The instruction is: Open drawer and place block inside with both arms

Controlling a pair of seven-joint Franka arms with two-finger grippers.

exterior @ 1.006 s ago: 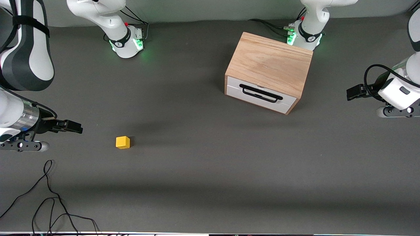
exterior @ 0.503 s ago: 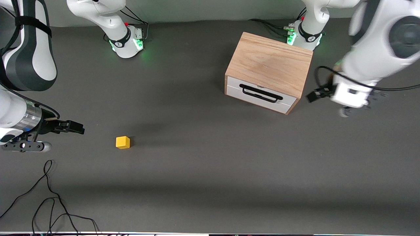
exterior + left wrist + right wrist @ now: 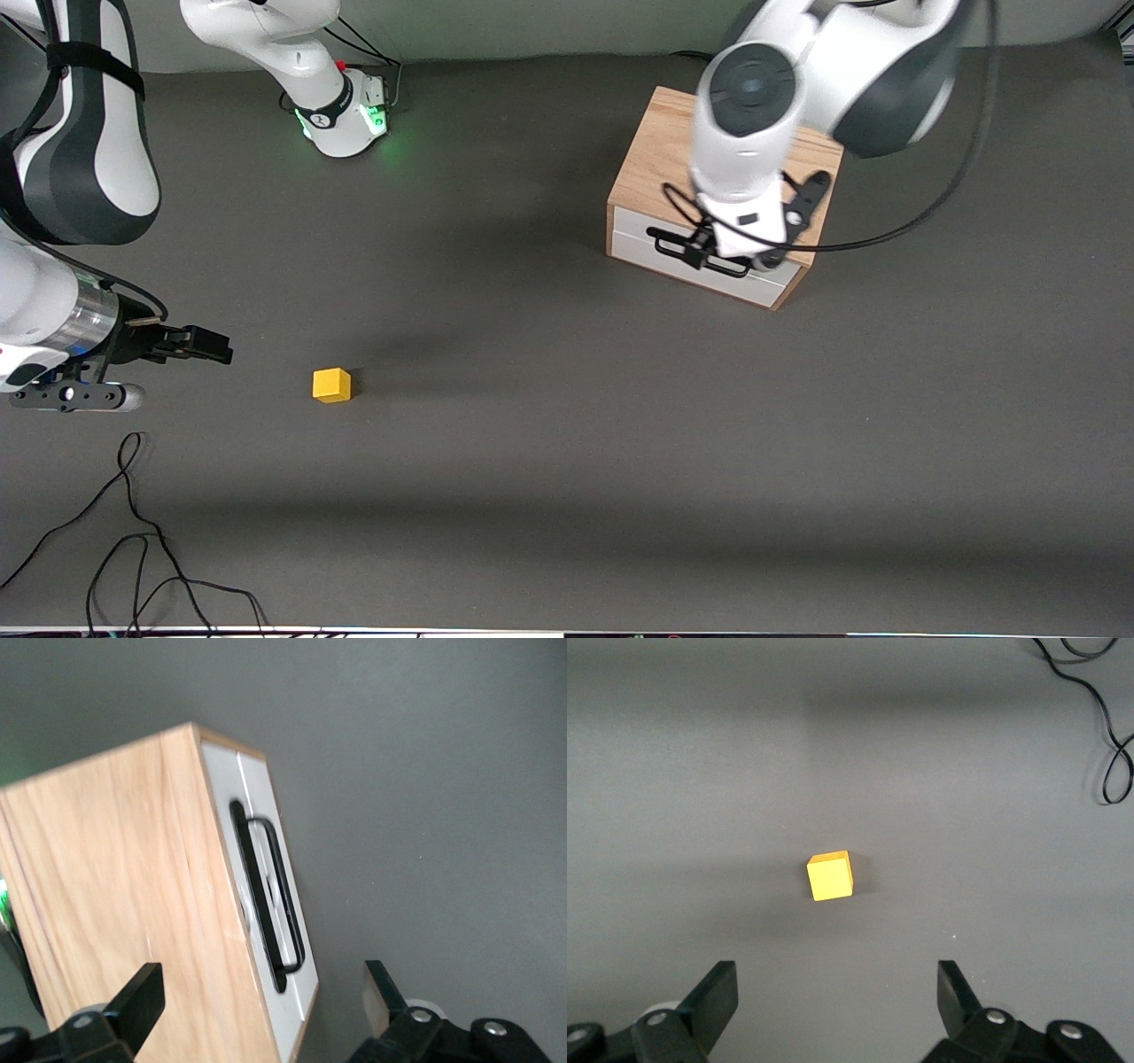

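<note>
Left end effector (image 3: 704, 251): I see it spread over the shut drawer (image 3: 700, 263).
Right end effector (image 3: 208, 344): spread, above the worktop (image 3: 567, 461) near the block (image 3: 331, 385).

Even, soft overhead light falls on my worktop (image 3: 549, 461), with faint broad shadows under my arms. Green glow spills at my base toward 11 o'clock. My left arm (image 3: 753, 115) smears slightly; the drawer (image 3: 266, 904) looks soft.
</note>
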